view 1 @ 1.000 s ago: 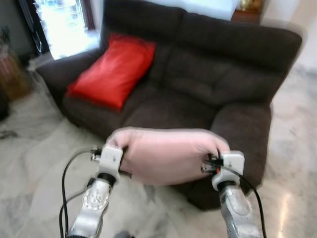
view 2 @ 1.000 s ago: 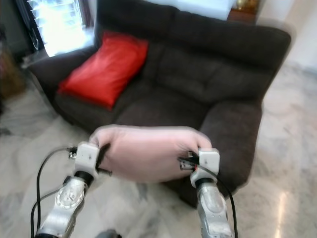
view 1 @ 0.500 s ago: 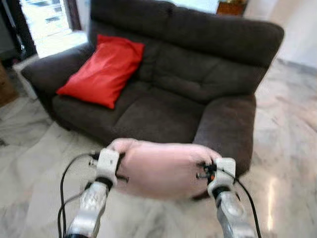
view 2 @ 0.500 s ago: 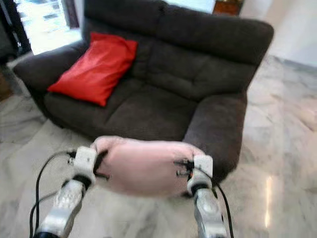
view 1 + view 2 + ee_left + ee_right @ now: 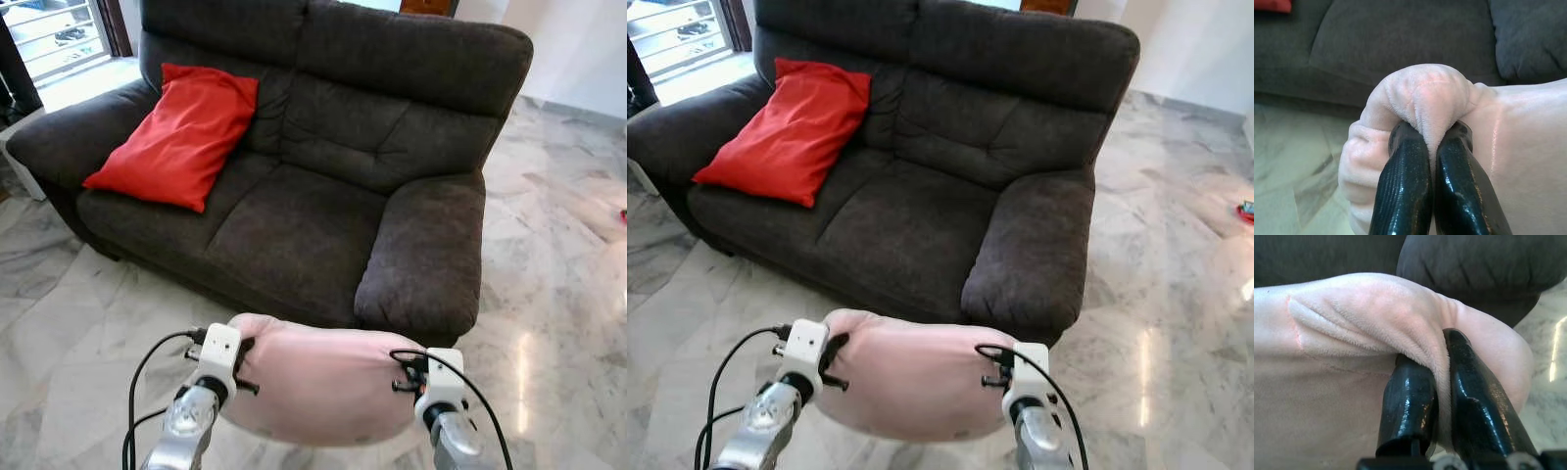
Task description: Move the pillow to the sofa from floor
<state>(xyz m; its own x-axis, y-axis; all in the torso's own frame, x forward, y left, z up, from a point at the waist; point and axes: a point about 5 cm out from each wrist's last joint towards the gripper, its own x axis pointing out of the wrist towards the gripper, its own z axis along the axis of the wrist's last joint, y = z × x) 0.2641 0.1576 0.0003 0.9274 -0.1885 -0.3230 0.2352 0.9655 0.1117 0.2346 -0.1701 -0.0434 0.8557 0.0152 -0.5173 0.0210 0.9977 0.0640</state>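
Note:
A pale pink plush pillow [image 5: 323, 382] hangs in the air between my two arms, in front of the dark brown sofa [image 5: 294, 211]. My left gripper [image 5: 1432, 139] is shut on a pinched fold at the pillow's left end. My right gripper [image 5: 1437, 357] is shut on a fold at its right end. The pillow is level with the sofa's front edge, just before the right armrest [image 5: 426, 259], and well above the marble floor [image 5: 59, 323]. The fingertips are buried in the plush.
A red cushion [image 5: 176, 132] leans against the sofa's left back and armrest. The middle and right seat cushions [image 5: 294, 225] are bare. Marble floor spreads to the right [image 5: 558, 245]. A bright window or door [image 5: 54, 29] stands at the far left.
The camera has shifted and steadied, so the sofa now sits sharper and further left. The pillow, still held at both ends, hangs lower in the picture than before.

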